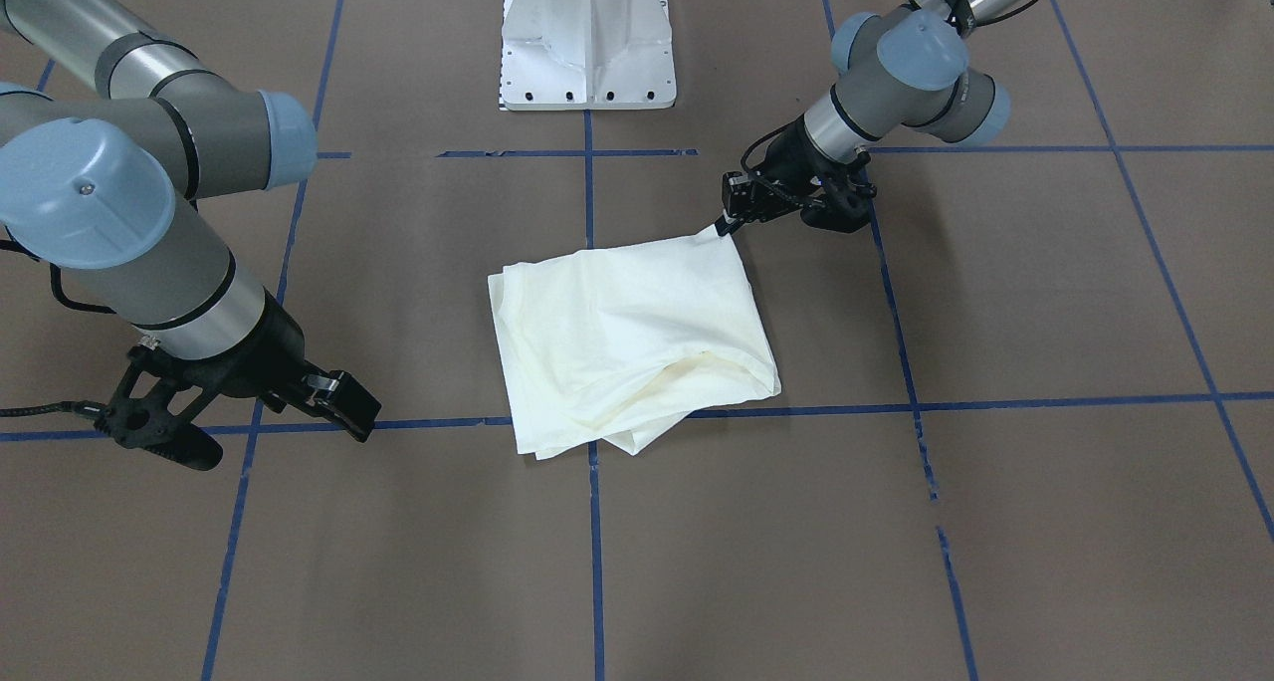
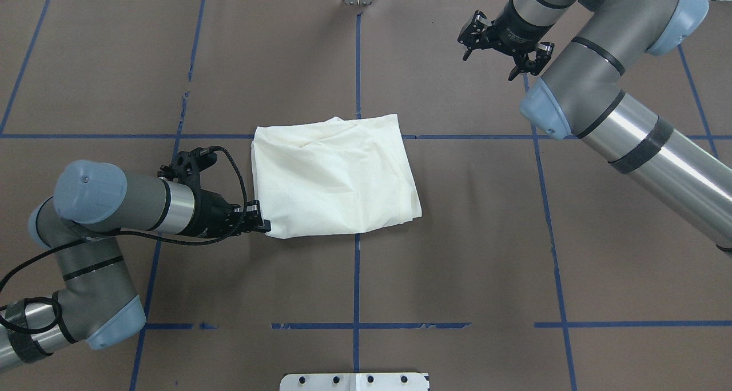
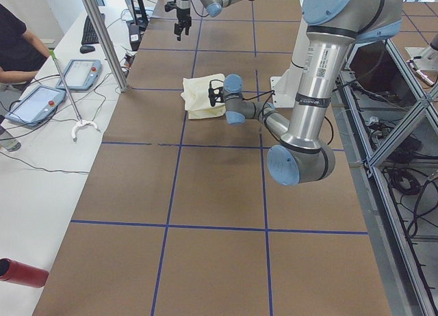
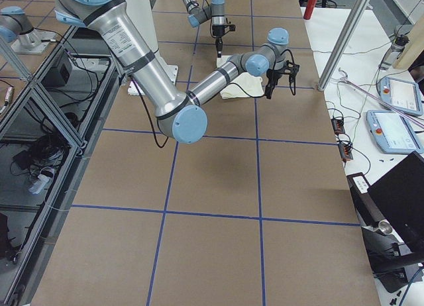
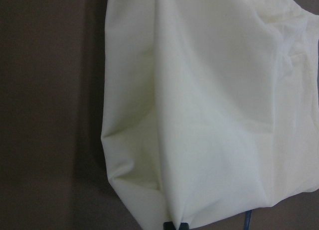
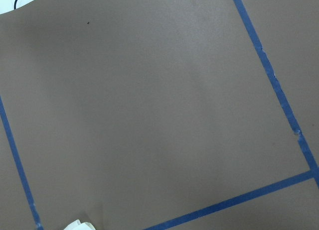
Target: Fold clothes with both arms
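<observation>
The cream-white T-shirt [image 2: 334,174] lies folded into a rough square at the table's middle, plain side up; no print shows. It also shows in the front view [image 1: 632,347] and fills the left wrist view [image 5: 209,115]. My left gripper [image 2: 262,222] is low at the shirt's near-left corner and shut on that corner; in the front view [image 1: 725,226] the corner is drawn up to its tips. My right gripper [image 2: 490,64] is open and empty, far from the shirt over the table's far right; the front view [image 1: 254,432] shows its fingers spread. Its wrist view shows mostly bare table, with a bit of the shirt at the bottom edge.
The white pedestal base [image 1: 587,44] stands at the robot's side of the table. Blue tape lines [image 2: 357,65] grid the brown table. In the left side view, a metal post [image 3: 102,35], teach pendants [image 3: 37,100] and an operator [image 3: 17,49] are beside the table.
</observation>
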`<state>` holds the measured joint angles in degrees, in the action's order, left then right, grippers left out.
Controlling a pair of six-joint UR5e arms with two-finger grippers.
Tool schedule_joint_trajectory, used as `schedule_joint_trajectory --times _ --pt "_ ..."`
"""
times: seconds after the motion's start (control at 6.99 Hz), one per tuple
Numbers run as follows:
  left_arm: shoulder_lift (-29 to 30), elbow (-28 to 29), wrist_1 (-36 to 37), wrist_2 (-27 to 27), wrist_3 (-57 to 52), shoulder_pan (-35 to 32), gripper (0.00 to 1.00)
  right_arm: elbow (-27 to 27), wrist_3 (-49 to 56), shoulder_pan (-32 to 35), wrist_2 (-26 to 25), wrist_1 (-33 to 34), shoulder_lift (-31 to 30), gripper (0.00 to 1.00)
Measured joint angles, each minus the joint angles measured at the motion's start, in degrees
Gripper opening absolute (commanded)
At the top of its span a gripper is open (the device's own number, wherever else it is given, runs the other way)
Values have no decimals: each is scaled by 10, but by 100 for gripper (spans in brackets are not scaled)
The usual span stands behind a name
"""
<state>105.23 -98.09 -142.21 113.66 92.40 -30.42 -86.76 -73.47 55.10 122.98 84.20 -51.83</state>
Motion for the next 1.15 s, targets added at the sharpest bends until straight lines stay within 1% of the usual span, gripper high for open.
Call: schedule_joint_trajectory --times 0.14,0.29,0.43,0.57,0.72,1.0,1.15 --pt "-1 0 0 -1 -3 -5 100 -2 7 2 1 0 -2 100" --pt "-6 0 0 1 -22 -27 100 -7 20 9 2 1 -8 100" --pt "-23 0 1 5 -77 -65 100 -14 43 22 5 1 -20 100" --pt "-44 2 10 14 -156 -118 100 -21 88 44 7 5 -39 100" --pt "-55 2 53 29 -258 -189 100 -30 161 72 7 24 -61 100" --pt "-57 0 185 44 -494 -337 100 -54 355 138 7 89 -109 100" --pt "-56 1 259 48 -619 -406 100 -66 449 177 15 110 -142 100"
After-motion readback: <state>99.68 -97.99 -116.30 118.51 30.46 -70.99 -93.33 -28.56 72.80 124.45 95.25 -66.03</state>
